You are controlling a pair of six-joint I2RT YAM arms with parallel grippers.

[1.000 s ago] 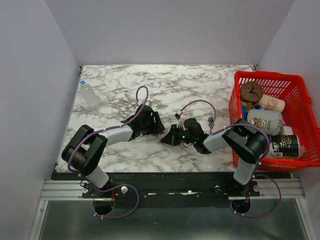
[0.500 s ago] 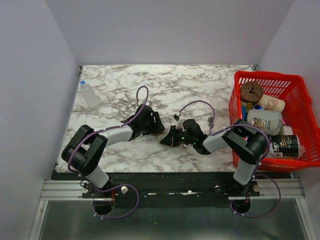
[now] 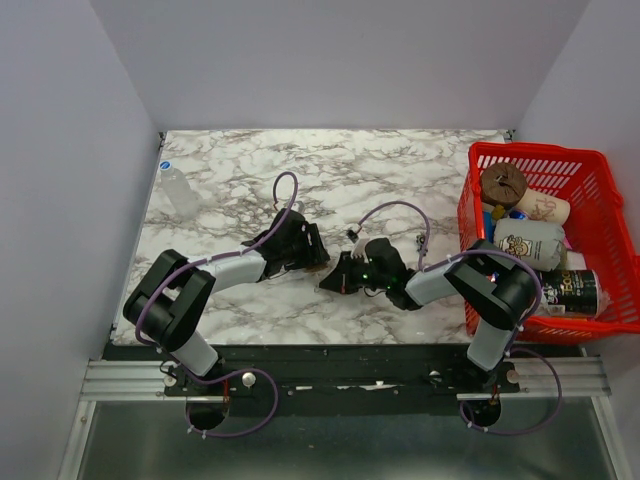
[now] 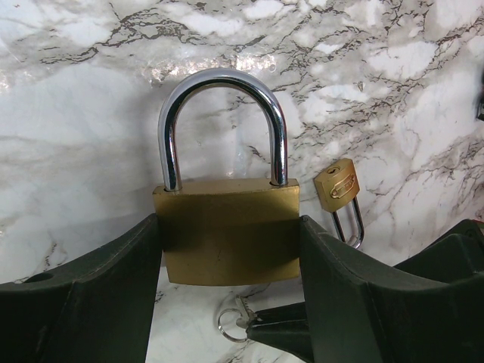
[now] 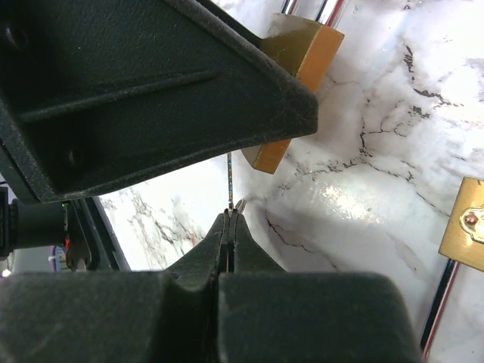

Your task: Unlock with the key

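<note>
while clamping the big padlock (image 4: pixel 227 234) by its 2 brass sides with the left gripper (image 4: pixel 229 261), fingers spread wide around it, holding it near the middle of the marble table (image 3: pixel 400 170). pinching the key (image 5: pixel 229 181) in the right gripper (image 5: pixel 231 215), fingers pressed together, blade pointing at the padlock's bottom edge. failing to make out whether touching. lying just beside: 1 small padlock (image 4: pixel 338 187).

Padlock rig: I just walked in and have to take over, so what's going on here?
The left end effector clamps a large brass padlock by its body, shackle closed. The right end effector is shut on a key, held just beneath the lock; whether it has entered the keyhole is hidden. A smaller padlock lies nearby on the marble table.
</note>
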